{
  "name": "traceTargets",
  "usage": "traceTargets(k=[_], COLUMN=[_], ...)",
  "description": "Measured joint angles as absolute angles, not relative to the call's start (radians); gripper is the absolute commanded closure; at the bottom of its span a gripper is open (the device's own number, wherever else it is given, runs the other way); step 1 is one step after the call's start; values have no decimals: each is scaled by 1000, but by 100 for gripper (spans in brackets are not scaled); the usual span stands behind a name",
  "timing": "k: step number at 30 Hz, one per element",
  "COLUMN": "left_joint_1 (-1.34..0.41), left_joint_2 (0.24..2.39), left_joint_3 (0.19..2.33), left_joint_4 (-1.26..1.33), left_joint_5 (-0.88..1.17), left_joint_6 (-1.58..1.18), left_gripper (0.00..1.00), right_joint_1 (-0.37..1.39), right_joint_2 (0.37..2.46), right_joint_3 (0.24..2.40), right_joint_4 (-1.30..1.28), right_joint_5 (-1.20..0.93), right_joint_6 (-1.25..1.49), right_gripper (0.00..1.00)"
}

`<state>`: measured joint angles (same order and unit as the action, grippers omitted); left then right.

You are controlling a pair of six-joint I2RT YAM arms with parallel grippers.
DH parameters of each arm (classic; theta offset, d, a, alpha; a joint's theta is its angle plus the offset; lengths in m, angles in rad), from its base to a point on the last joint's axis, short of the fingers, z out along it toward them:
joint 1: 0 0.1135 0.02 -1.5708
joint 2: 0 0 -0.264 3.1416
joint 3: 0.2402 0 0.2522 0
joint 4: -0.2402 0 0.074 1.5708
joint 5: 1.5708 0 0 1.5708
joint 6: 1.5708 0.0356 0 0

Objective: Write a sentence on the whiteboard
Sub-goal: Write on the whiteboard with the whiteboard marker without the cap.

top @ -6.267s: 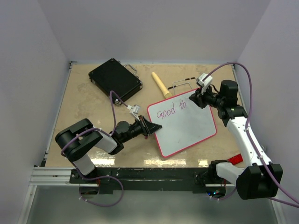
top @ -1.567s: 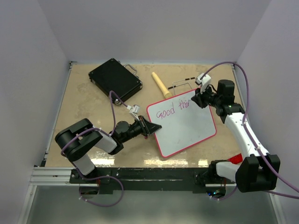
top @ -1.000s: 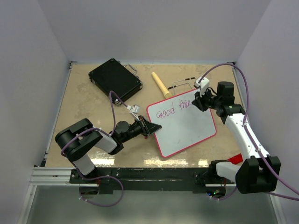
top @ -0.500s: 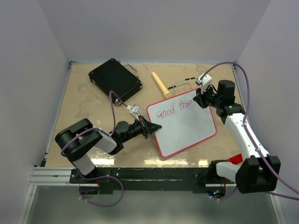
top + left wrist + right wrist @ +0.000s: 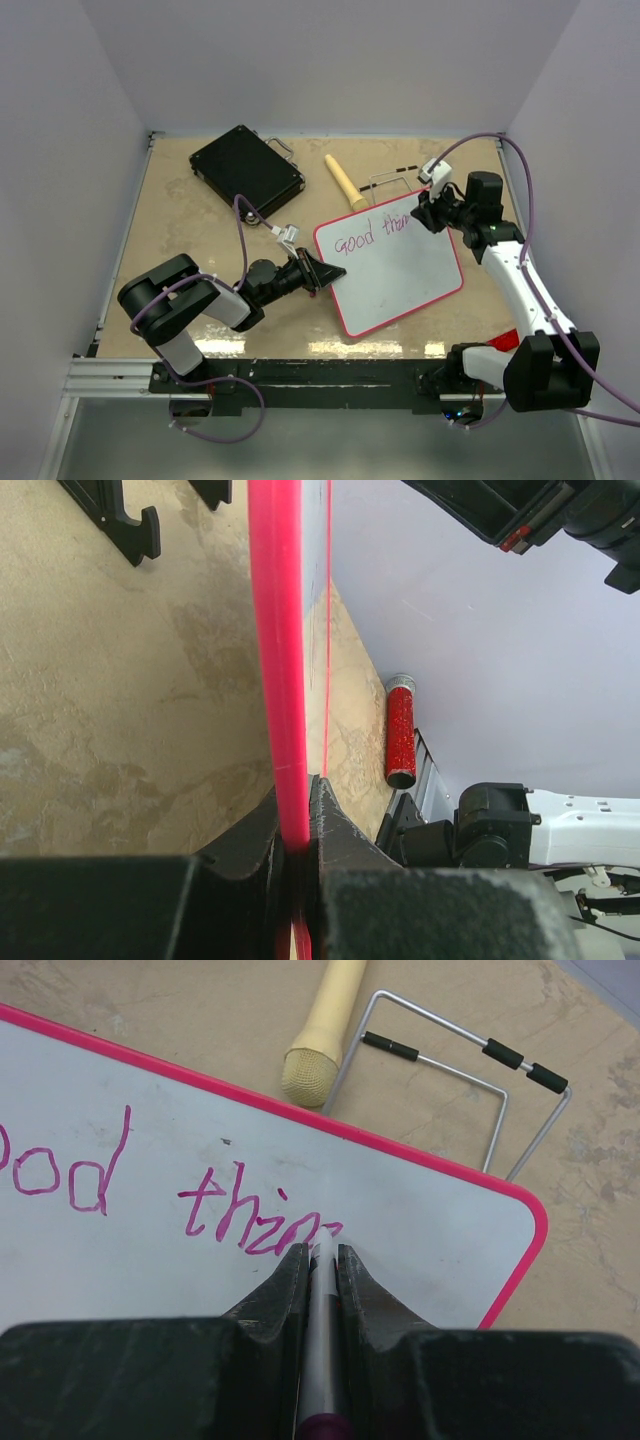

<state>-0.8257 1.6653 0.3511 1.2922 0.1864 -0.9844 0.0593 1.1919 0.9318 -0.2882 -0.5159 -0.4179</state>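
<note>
The whiteboard (image 5: 395, 268), white with a pink rim, lies tilted at the table's middle. My left gripper (image 5: 330, 272) is shut on its left rim; in the left wrist view the pink whiteboard edge (image 5: 277, 660) runs straight up from between the gripper (image 5: 297, 810) fingers. My right gripper (image 5: 422, 212) is shut on a silver marker (image 5: 322, 1310) whose tip touches the whiteboard (image 5: 180, 1260) near its far right corner. The sentence (image 5: 170, 1195) in pink reads "good thin" plus a started letter, in one line, also visible as the sentence (image 5: 372, 232) from above.
A black hard case (image 5: 246, 170) lies at the back left. A cream cylinder (image 5: 342, 181) and a wire stand (image 5: 385, 181) lie just behind the board. A red glittery tube (image 5: 401, 730) rests near the right arm's base.
The right gripper has shifted slightly along the board's far edge, adding strokes after "th". The left gripper and the board have stayed still.
</note>
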Motion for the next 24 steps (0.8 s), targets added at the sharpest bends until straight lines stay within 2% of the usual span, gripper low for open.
traceTargets(k=[24], left_joint_1=[-826], left_joint_2=[1665], left_joint_3=[351], left_joint_4=[1291], left_joint_5=[185], left_joint_6=[-987], left_gripper=[100], right_joint_1=[57], right_joint_2=[1196], right_joint_3=[936], right_joint_4=[-314], right_joint_5=[-489], right_joint_6=[-429], right_gripper=[100])
